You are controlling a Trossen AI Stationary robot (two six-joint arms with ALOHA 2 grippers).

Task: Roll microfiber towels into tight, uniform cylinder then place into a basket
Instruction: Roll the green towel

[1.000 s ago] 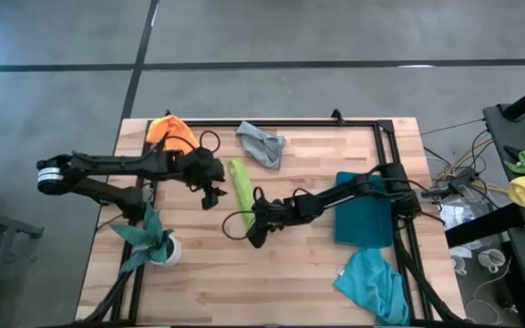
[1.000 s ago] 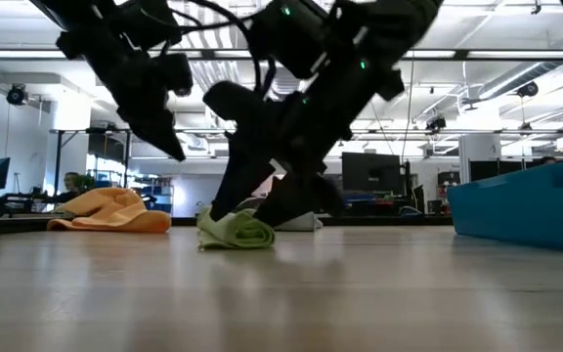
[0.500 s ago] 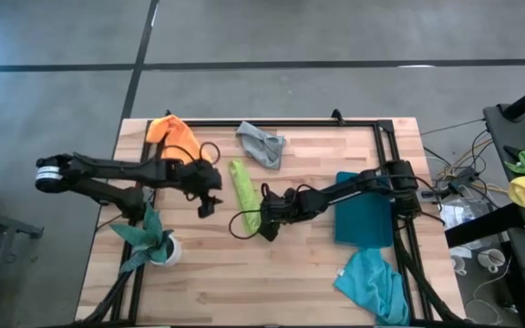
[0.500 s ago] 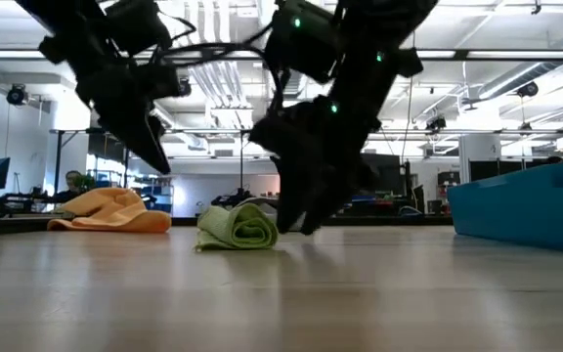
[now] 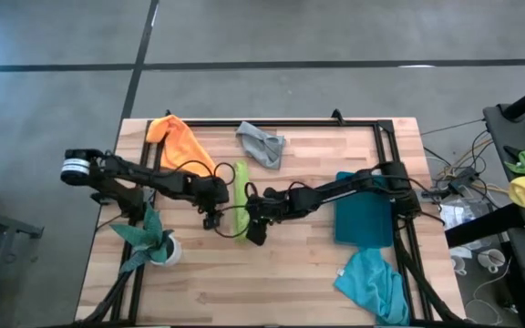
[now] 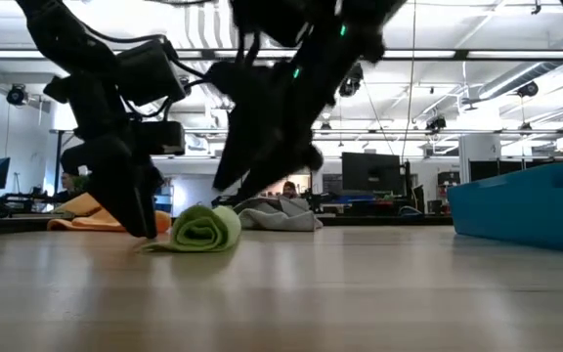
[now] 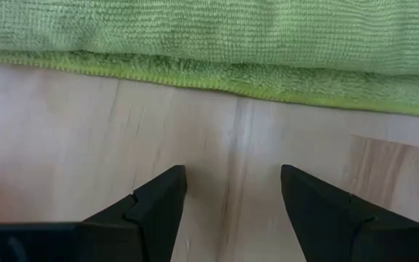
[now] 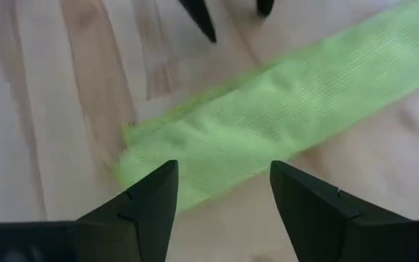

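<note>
The lime green towel (image 5: 241, 196) lies rolled in a long strip mid-tabletop (image 5: 290, 282), between my two grippers. My left gripper (image 5: 210, 219) and right gripper (image 5: 255, 232) both stand spread and empty, one on each side of its near end. It is soft and limp (it would likely unroll if pinched at one point), so I would grip across the roll. The low view shows the spiral end; the high view shows the teal basket (image 5: 365, 219), well apart.

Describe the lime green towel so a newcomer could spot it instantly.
On the wooden table, look at the middle, between the left gripper and the right gripper. The lime green towel lies there as a narrow roll; the orange towel and grey towel lie crumpled.
</note>
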